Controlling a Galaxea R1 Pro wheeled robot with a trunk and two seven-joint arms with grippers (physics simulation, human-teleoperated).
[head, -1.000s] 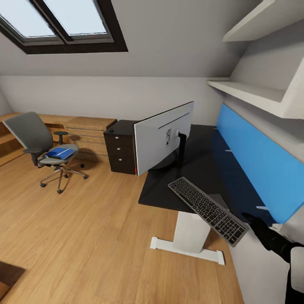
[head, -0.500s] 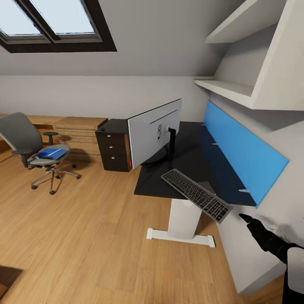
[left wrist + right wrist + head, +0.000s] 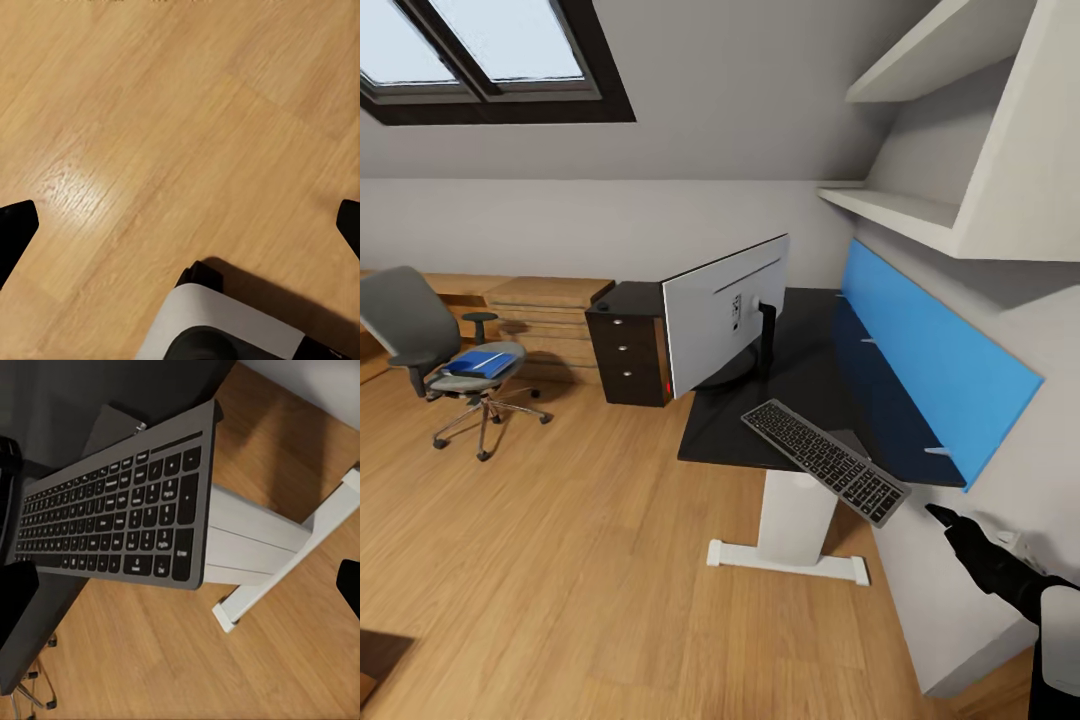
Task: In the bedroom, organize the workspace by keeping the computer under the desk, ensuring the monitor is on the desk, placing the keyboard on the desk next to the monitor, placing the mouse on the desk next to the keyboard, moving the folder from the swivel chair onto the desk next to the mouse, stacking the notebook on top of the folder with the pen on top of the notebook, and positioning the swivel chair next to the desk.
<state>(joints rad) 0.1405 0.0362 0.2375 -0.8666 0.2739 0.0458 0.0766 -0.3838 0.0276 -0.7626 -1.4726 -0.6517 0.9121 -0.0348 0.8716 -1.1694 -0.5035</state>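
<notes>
Overhead: keyboard [image 3: 825, 462] overhangs desk [image 3: 810, 350] | right wrist: right hand [image 3: 180, 585] wide | left hand [image 3: 180, 225] wide above floor [image 3: 150, 112]

Swivel chair [image 3: 430, 345] back cut off.

An attic room at home, set up as a study: sloped wall with a skylight [image 3: 480, 55], plank floor [image 3: 560, 560], a desk [image 3: 800, 375] carrying a monitor [image 3: 725, 315] and keyboard [image 3: 825, 460], wall shelves [image 3: 920, 215], a swivel chair [image 3: 445, 350], and what look like low wooden cabinets [image 3: 550, 310].
</notes>
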